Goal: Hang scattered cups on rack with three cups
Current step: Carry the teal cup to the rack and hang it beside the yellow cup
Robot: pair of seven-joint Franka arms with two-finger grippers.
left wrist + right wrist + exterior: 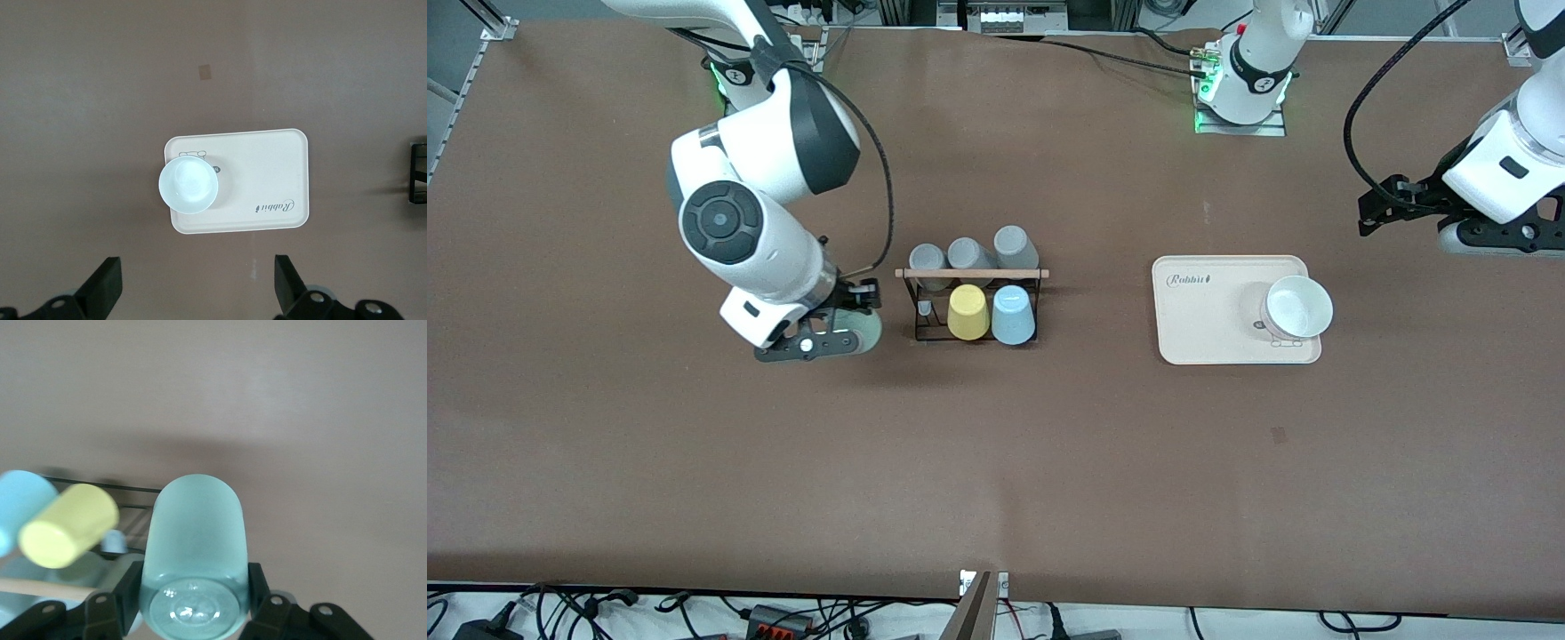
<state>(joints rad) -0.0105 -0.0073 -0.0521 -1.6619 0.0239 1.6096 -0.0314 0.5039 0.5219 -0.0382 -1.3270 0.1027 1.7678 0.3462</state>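
The right pincer (831, 333) is hanging well above the bench (996, 462) just beside the rack (971, 302), at the rack's end toward the right arm, its fingers (127, 587) pinching the pale sage green cup (195, 553) from both sides. In the front view only a sliver of that cup (869, 331) is showing past the wrist, while the right wrist view is showing it filling the gap between the fingers, base toward the lens and its rim hard to make out. The black wire rack is carrying a light wooden rod (971, 273) across its top. On its nearer row, the yellow cup (968, 312) and the light blue cup (1013, 315) are sitting upside down side by side, and one peg at the right arm's end is standing bare. Three grey cups (969, 255) are sitting on the farther row, partly hidden by the rod. The left pincer (197, 290) is waiting in the air toward the left arm's end of the bench, fingers spread wide and holding nothing; the front view is cutting off much of that arm. Its wrist camera is looking down on a beige tray (1209, 329) with a white bowl (1299, 307) on it, well apart from the rack.
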